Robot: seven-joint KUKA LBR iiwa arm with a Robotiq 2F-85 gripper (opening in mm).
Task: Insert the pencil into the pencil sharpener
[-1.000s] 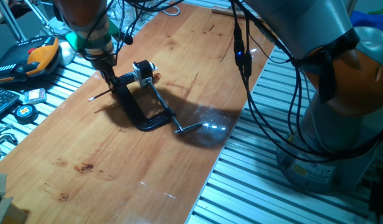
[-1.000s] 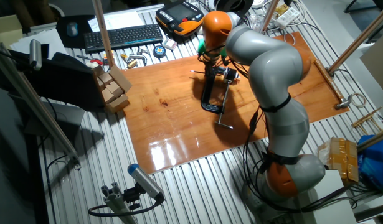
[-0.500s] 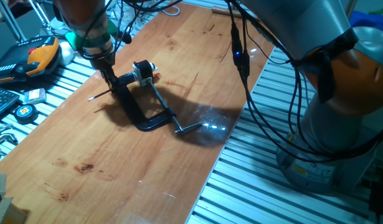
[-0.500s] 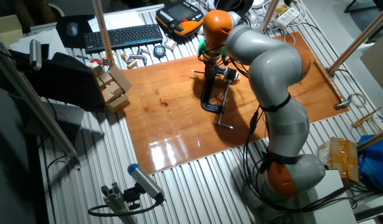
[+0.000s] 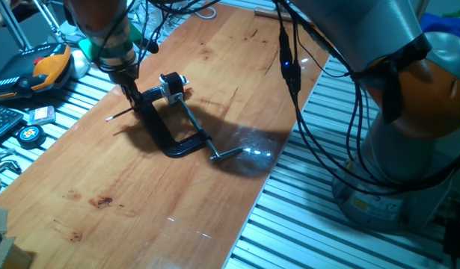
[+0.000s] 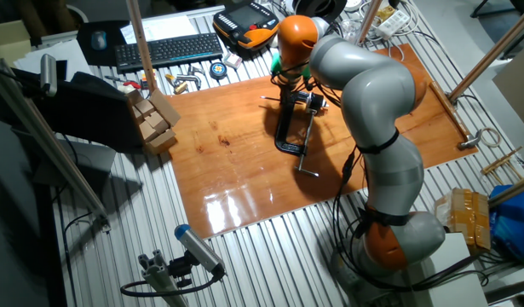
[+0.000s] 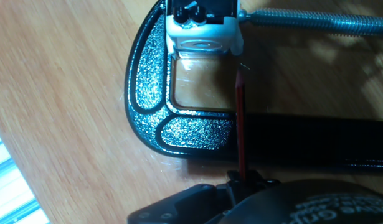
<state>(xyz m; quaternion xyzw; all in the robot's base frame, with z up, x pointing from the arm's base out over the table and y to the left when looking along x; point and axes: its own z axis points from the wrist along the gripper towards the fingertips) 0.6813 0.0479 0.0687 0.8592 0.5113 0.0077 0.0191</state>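
My gripper (image 5: 132,96) is shut on the pencil (image 7: 240,124), a thin red stick. In the hand view the pencil runs up from my fingers (image 7: 244,182), across the back bar of the black C-clamp (image 7: 147,81), and its dark tip ends right at the lower right corner of the pencil sharpener (image 7: 200,25). I cannot tell whether the tip is in the hole. The sharpener (image 5: 172,85) is gripped in the clamp (image 5: 164,133) between its jaw and its steel screw rod (image 7: 316,23). The pencil's rear end (image 5: 119,114) sticks out to the left of my gripper. In the other fixed view my gripper (image 6: 289,85) is over the clamp (image 6: 285,132).
The clamp's screw handle (image 5: 228,154) points at the board's right edge. An orange pendant (image 5: 46,67), a tape measure (image 5: 29,134) and a keyboard (image 6: 164,49) lie beyond the board's left side. Wooden blocks (image 6: 155,119) stand nearby. Cables (image 5: 293,75) hang from the arm.
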